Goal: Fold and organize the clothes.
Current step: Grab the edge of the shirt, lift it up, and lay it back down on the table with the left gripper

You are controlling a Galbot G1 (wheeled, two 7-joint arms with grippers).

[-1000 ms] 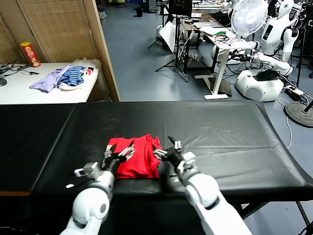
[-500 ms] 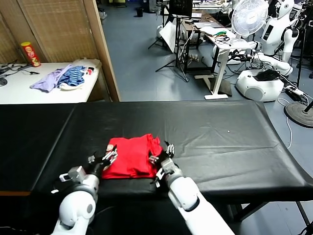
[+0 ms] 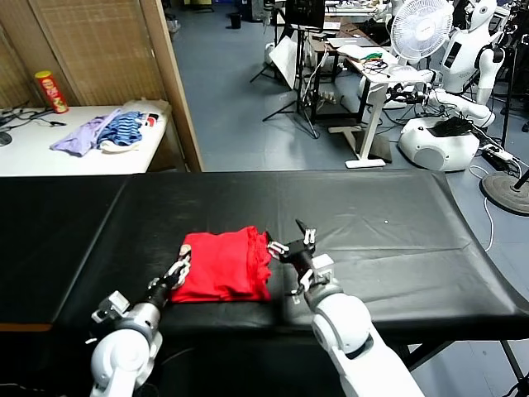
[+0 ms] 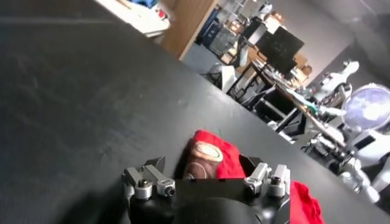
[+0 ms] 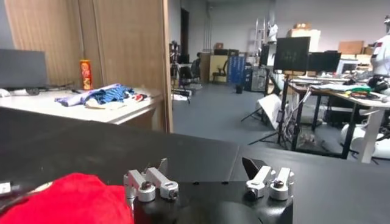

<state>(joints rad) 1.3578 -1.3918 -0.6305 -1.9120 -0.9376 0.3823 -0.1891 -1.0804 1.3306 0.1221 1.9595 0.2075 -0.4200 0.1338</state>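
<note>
Black-covered table (image 3: 372,240) in a cluttered lab: white side table (image 3: 50,153) at far left carrying a lilac and blue-striped garment pile (image 3: 103,132), white fan (image 3: 421,29) at the back. Folded red T-shirt (image 3: 223,265) lies near the table's front edge. Left gripper (image 3: 178,271), jaws spread, sits at the shirt's left edge; right gripper (image 3: 293,248), jaws wide apart, sits just beside its right edge, holding nothing.

no text, label, brand, number or sign can be read anywhere here.
</note>
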